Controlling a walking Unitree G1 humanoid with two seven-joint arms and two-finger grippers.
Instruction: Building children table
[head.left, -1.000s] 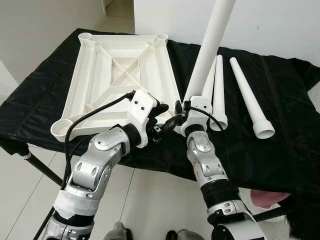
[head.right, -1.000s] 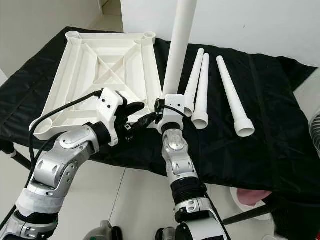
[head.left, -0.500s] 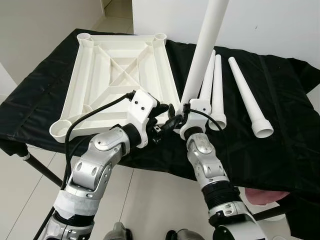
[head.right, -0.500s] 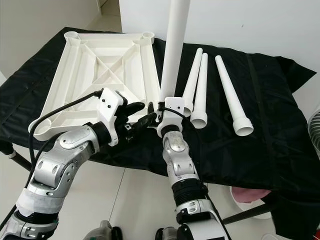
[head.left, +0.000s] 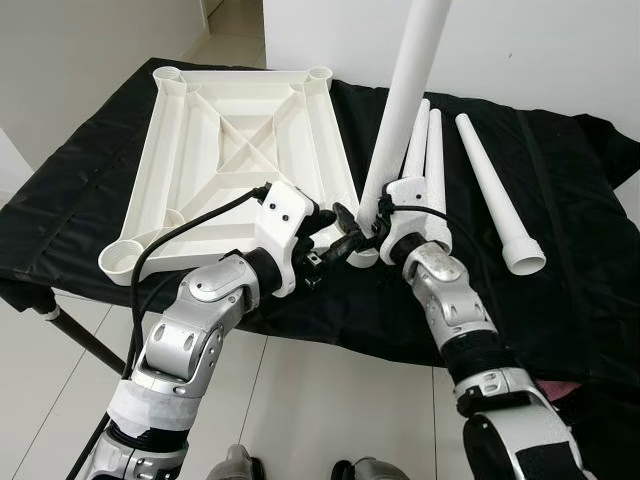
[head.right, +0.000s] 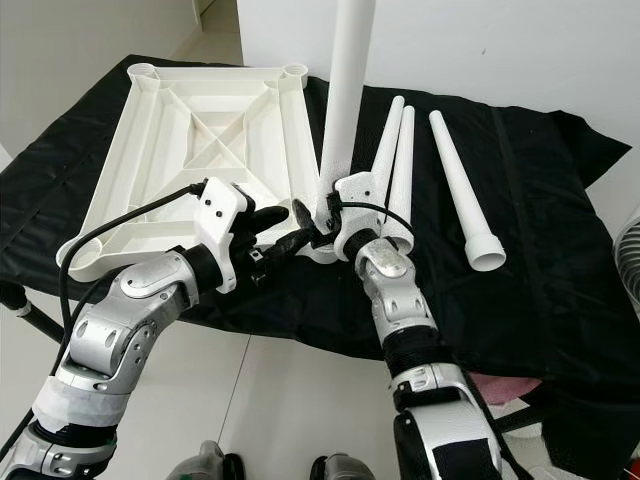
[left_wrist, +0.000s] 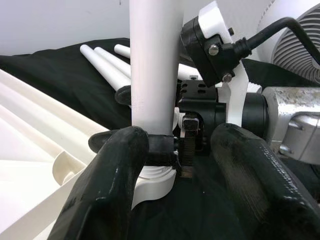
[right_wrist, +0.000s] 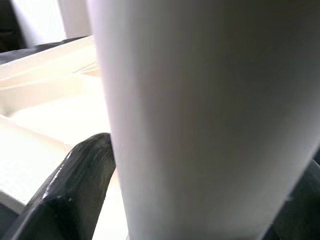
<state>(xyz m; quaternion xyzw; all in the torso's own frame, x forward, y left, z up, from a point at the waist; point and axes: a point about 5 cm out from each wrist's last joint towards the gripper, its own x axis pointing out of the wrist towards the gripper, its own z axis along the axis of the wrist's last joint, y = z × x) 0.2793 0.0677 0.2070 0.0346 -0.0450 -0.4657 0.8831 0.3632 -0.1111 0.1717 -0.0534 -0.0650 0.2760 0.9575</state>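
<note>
Starting at the upper left of the head view, I had the white table top (head.left: 240, 140) lying upside down on the black cloth (head.left: 560, 300), ribs up, so its corner sockets faced upward to take legs. Below it, left of centre, my left gripper (head.left: 340, 238) reached toward the near right corner of the top; in its wrist view its fingers (left_wrist: 117, 165) stood apart, both clear of the leg.

At centre I held the upright leg (head.left: 405, 100) with the right gripper (head.left: 375, 228), fingers clamped around its lower end. Its narrow end sat at the near right corner socket (left_wrist: 150, 185), where I judged I was seating it. I could not tell whether it had gone fully home.

To the right, three spare legs (head.left: 470, 170) lay side by side on the cloth, wide ends toward me.

Compared with a second earlier, the right forearm had swung outward to the right, and the leg had moved left and stood nearer upright, closer to the socket. The left arm had hardly shifted.
</note>
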